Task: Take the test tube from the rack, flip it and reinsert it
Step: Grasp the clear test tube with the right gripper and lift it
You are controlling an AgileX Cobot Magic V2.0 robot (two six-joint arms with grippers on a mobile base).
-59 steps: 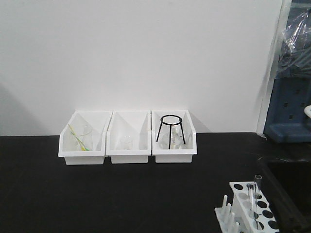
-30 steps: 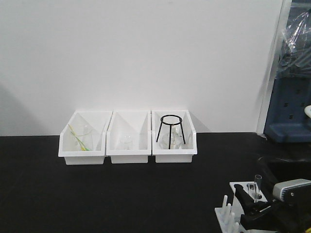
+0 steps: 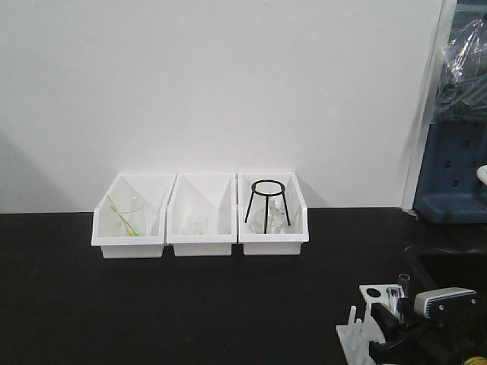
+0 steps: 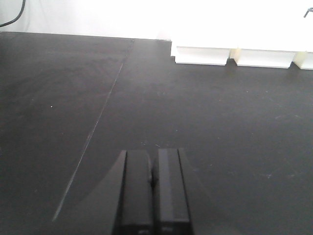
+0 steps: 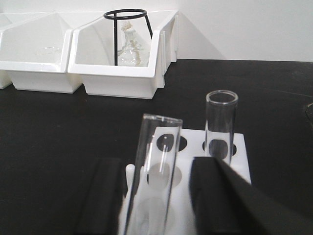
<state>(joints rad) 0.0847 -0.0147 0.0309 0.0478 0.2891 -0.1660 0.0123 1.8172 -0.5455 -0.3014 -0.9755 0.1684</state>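
The white rack [image 3: 370, 292] stands at the lower right of the black table, with white pegs [image 3: 351, 319] on its left side. Two clear test tubes stand upright in it. In the right wrist view the nearer test tube [image 5: 154, 166] rises between the two black fingers of my right gripper [image 5: 159, 164], which is open with a gap on either side of the glass. The farther tube [image 5: 221, 122] stands behind the right finger [image 5: 215, 191]. The rack's top plate [image 5: 240, 152] shows round holes. My left gripper [image 4: 153, 156] is shut and empty over bare table.
Three white bins [image 3: 201, 236] line the back wall. The right one holds a black ring stand [image 3: 267, 201] and the left one a glass beaker [image 3: 131, 215]. A blue unit [image 3: 453, 182] and a dark recess [image 3: 449, 266] are at the right.
My right gripper came into the front view from the lower right and has moved left and down, so its open fingers now stand on either side of the nearer tube. The left arm is unchanged.
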